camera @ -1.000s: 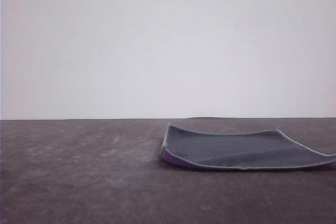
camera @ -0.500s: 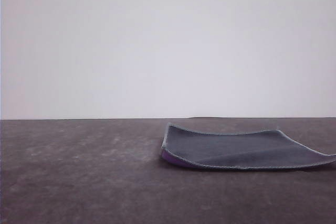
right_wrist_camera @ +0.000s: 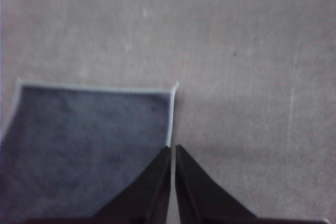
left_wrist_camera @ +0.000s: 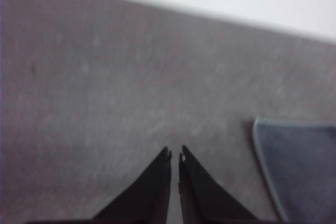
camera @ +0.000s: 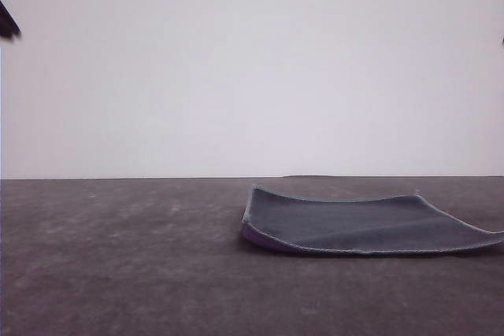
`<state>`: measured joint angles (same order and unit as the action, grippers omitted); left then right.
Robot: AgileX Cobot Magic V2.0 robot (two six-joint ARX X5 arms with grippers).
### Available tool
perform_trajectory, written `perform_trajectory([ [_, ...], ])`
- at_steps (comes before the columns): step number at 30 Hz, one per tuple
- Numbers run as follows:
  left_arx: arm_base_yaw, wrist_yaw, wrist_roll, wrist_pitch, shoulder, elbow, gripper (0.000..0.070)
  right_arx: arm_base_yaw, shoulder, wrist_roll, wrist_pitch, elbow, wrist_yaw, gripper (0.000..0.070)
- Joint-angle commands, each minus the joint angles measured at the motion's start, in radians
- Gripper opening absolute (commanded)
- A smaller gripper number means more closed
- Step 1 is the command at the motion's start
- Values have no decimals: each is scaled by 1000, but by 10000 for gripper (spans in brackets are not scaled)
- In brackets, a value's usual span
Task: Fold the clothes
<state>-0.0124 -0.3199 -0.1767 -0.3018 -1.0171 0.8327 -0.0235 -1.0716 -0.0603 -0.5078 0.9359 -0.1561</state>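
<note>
No readable text, labels, brands, nos. or signs anywhere. Cloth (camera: pixel 358 224), lower right of front view: plain dark grey face w/ light stitched edging, no tag or print. Table (camera: pixel 118 273): faint scuffs only, no markings. Wall (camera: pixel 252 68) across upper frame: blank.

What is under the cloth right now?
The cloth lies dark grey side up on the table. Its purple underside peeks out at the raised left edge. Whatever else lies beneath is covered.
</note>
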Motion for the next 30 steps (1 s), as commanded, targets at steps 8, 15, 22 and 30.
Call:
perform_trajectory([
  [8, 1, -22, 71, -77, -214, 133, 33, 2, -133, 70, -27, 81, 7, 21],
  [15, 1, -155, 71, -94, -254, 133, 403, 2, -133, 72, -55, 81, 6, 553],
  [22, 37, -279, -6, -22, -312, 135, 395, 21, -170, 68, -34, 81, -21, 570],
  [30, 162, -398, -106, 136, -555, 212, 395, 82, -358, 46, 50, 108, -218, 570],
])
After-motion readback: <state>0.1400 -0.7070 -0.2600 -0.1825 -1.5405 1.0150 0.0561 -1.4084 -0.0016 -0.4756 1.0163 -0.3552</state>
